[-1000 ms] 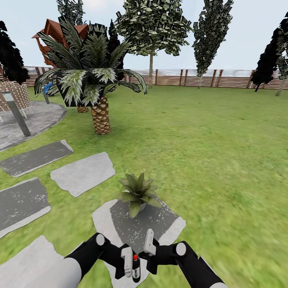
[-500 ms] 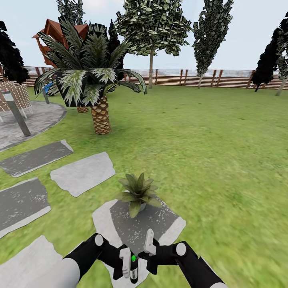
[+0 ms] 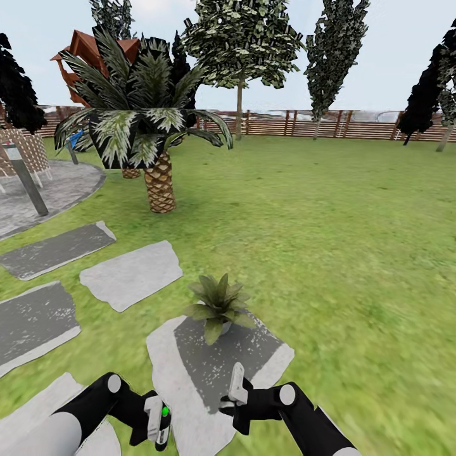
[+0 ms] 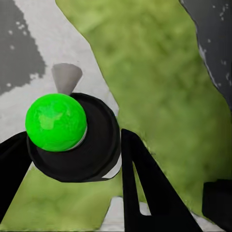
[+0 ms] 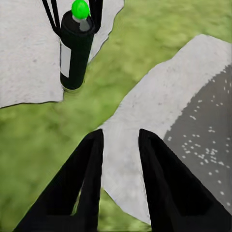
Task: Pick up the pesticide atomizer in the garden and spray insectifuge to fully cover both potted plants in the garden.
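Left gripper [image 3: 156,423] jaws clamped on a load; right gripper [image 3: 233,387] jaws parted, empty.

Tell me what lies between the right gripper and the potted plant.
In the head view, only bare grey stepping stone separates the right gripper from the potted plant.

Head view faces forward-down over lawn [image 3: 329,253]; wrist views close, share atomizer [image 5: 76,48].

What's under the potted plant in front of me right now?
The potted plant stands on a grey stepping stone set in the lawn. Its leaves cover most of the pot.
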{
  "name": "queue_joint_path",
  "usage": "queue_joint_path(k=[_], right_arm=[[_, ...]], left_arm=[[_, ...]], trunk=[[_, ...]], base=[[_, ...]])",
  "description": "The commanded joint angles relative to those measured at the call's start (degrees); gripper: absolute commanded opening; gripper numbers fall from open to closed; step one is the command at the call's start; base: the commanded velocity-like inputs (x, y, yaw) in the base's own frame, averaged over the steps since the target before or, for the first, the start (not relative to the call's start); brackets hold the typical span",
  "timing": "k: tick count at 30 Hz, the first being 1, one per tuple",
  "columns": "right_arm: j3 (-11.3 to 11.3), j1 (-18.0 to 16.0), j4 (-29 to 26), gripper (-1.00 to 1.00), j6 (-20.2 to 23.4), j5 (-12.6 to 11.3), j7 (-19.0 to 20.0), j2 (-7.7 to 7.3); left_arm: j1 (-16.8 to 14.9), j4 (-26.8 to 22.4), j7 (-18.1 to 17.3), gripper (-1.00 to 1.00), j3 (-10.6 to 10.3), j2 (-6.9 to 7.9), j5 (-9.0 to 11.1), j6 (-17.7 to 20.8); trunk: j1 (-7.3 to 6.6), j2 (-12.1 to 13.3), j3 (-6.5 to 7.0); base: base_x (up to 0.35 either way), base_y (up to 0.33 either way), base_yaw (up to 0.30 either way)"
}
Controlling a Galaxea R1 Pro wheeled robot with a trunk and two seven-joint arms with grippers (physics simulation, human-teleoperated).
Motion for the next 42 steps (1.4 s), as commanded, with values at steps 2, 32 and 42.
queue_joint_path(k=[2, 32, 42], right_arm=[[-0.08, -0.02, 0.09, 1.0, -0.41, 0.6, 0.01, -0.01], [-20.66, 0.29, 37.78, 1.0, -11.85, -20.48, -62.96, -7.43], [-21.2, 0.42, 37.96, 1.0, -12.02, -24.32, -63.63, -10.45]], left_arm=[[0.04, -0.1, -0.04, -1.0, -0.01, 1.03, -0.21, -0.34], [-0.21, 10.45, 53.85, -1.0, 31.55, -3.88, 5.53, 2.71], [-7.14, 9.73, 37.66, -1.0, 30.88, -8.04, 4.87, 32.08]], trunk=[[-0.01, -0.02, -0.05], [-0.01, -0.02, -0.05], [-0.01, -0.02, -0.05]], base=[[0.0, 0.0, 0.0], [0.0, 0.0, 0.0], [0.0, 0.0, 0.0]])
